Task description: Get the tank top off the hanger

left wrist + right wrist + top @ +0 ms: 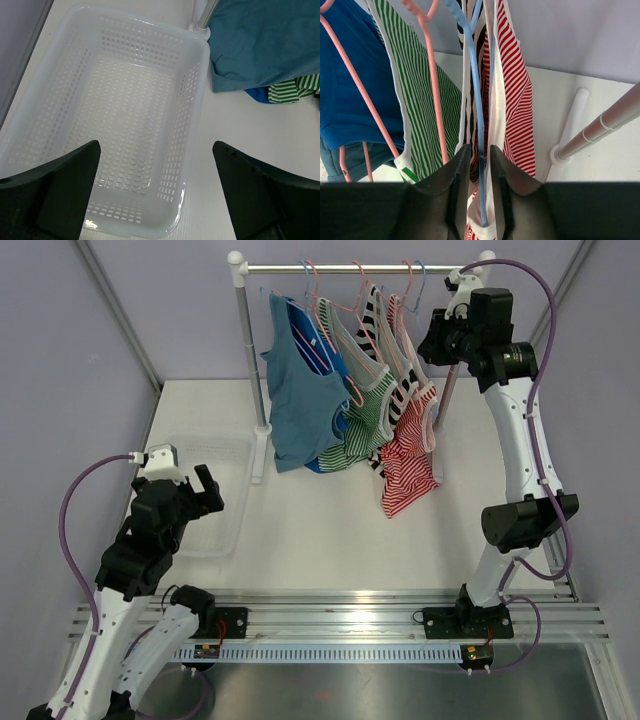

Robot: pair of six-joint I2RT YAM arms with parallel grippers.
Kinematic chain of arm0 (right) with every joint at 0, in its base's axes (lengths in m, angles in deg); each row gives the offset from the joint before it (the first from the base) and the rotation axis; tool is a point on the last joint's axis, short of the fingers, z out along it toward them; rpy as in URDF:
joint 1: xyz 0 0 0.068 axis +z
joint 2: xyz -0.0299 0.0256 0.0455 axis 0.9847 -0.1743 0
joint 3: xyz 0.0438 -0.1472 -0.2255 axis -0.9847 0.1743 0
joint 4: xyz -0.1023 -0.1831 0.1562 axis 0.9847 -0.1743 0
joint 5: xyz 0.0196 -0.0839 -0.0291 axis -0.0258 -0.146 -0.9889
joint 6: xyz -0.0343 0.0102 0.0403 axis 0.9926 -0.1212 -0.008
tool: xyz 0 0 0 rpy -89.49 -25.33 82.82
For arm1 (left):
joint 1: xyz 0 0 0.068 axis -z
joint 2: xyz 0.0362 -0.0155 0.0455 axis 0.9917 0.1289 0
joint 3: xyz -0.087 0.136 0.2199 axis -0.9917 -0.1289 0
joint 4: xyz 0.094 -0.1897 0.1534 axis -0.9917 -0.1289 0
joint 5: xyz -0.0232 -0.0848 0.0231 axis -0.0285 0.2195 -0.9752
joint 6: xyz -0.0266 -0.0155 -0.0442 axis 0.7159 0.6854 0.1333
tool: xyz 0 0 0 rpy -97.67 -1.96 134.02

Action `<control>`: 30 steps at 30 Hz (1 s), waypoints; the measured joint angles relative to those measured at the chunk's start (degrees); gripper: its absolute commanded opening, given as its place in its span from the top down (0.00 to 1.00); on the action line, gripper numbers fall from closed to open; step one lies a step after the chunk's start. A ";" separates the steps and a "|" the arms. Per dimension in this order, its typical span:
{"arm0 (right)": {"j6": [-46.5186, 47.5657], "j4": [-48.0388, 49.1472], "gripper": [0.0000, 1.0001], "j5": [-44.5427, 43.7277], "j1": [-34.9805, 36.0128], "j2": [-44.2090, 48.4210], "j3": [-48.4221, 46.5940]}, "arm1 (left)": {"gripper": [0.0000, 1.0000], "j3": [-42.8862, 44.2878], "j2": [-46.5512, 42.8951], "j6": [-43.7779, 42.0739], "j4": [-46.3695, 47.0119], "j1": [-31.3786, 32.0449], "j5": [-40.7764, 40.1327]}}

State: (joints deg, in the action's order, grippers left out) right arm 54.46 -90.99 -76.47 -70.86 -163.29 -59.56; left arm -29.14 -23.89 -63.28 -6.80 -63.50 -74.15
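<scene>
Red-and-white striped tank top (408, 465) hangs on a blue hanger (477, 125) at the right end of the clothes rail (360, 268), at the far side of the table (330, 530). The right gripper (480, 150) is raised to the garment's shoulder. Its jaws stand narrow, one finger on either side of the hanger's arm and the top's white-edged strap. The wrist view does not show whether they already pinch cloth, wire or both.

The step in hand looks like the first grasp, and it is best made on the strap alone. A grip that also traps the blue wire would probably drag the hanger along the rail rather than free the top. Once the cloth is held, the strap needs lifting up and out over the end of the hanger's arm, to the right, away from the crowded neighbours.

A black-and-white striped top (373, 308) presses against it just to the left and could be caught in the same pinch. Beyond that hang a green-striped top (360, 425) and a blue top (300, 400) on pink hangers (432, 90).

Well apart at the near left, the left gripper (156, 145) hovers with its jaws wide, holding nothing, above a white perforated basket (192, 110).
</scene>
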 measured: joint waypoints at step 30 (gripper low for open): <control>-1.16 6.86 1.00 -3.91 0.00 3.80 5.62 | 0.01 0.00 1.01 -0.04 0.13 0.00 1.31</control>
State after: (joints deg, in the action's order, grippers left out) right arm 53.31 -84.13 -80.39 -70.86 -159.49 -53.95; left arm -29.14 -22.89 -63.32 -6.67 -63.50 -72.84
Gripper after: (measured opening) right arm 0.036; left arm 0.988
